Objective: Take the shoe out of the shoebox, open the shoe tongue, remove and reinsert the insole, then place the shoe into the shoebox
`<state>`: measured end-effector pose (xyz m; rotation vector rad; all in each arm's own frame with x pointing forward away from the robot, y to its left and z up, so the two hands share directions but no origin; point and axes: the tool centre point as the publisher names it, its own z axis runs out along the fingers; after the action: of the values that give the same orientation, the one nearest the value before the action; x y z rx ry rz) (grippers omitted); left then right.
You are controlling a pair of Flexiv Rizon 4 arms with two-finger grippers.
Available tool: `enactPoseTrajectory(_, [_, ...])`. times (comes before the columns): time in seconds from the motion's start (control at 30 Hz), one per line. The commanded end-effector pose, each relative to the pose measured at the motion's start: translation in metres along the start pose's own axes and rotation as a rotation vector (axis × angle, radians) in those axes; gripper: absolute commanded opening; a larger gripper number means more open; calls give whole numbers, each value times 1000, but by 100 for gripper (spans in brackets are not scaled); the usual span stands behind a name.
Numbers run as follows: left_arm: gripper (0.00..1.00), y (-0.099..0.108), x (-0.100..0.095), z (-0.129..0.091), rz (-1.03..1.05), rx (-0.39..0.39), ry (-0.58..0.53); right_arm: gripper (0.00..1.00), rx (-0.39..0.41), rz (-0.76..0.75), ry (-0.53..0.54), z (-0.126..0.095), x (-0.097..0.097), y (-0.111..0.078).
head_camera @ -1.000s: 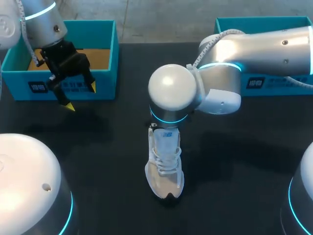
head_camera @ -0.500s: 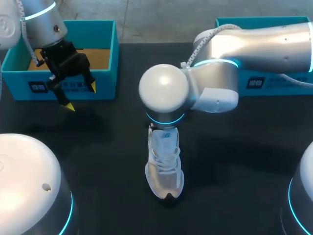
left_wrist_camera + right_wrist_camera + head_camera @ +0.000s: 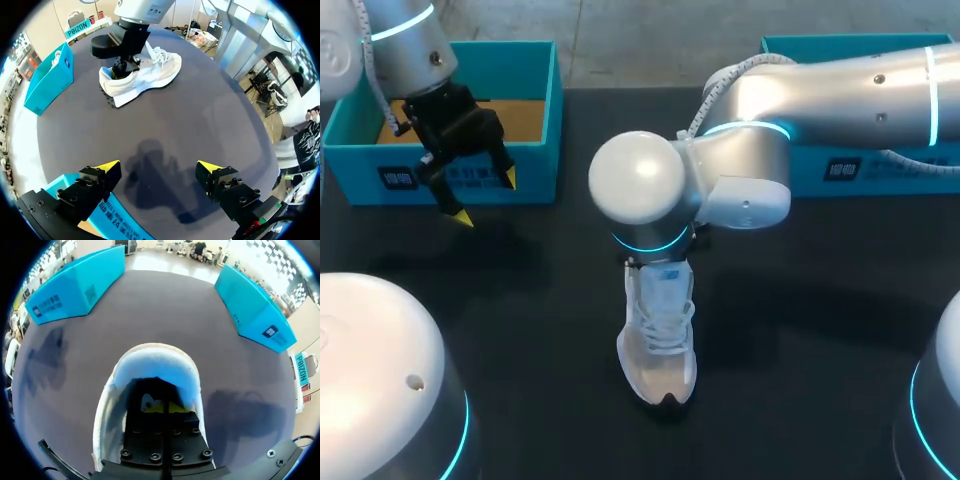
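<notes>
A white sneaker (image 3: 660, 340) stands on the black table, toe toward the near edge. My right arm comes in from the right, and its wrist covers the heel in the head view. In the right wrist view, my right gripper (image 3: 161, 407) is down inside the shoe's heel opening (image 3: 155, 357), its yellow tips pressed together. I cannot see whether they pinch the insole. The left wrist view shows the sneaker (image 3: 150, 70) with that gripper (image 3: 119, 70) in it. My left gripper (image 3: 486, 198) hangs open and empty in front of the left shoebox (image 3: 535, 110), far from the shoe.
A second teal box (image 3: 840, 45) sits at the back right, behind my right arm. Both boxes (image 3: 75, 287) (image 3: 255, 310) lie ahead of the shoe in the right wrist view. Bare black table (image 3: 520, 300) lies left of the shoe.
My right arm's wrist has swung toward the left over the shoe's heel, and the shoe has shifted only slightly. The left arm has not moved.
</notes>
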<state>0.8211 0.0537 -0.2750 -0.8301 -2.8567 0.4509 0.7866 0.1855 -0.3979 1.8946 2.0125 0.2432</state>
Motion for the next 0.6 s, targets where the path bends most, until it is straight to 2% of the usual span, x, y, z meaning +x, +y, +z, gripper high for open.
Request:
enactPoseTrajectory(0.03, [100, 0, 0, 0, 1, -1, 1, 0, -15, 62, 24, 10, 7, -11])
enactPoseTrajectory(0.3, [100, 0, 0, 0, 1, -1, 1, 0, -27, 58, 133, 2, 17, -15])
enactPoseTrajectory(0.6, [100, 0, 0, 0, 1, -1, 1, 0, -104, 43, 95, -28, 11, 0])
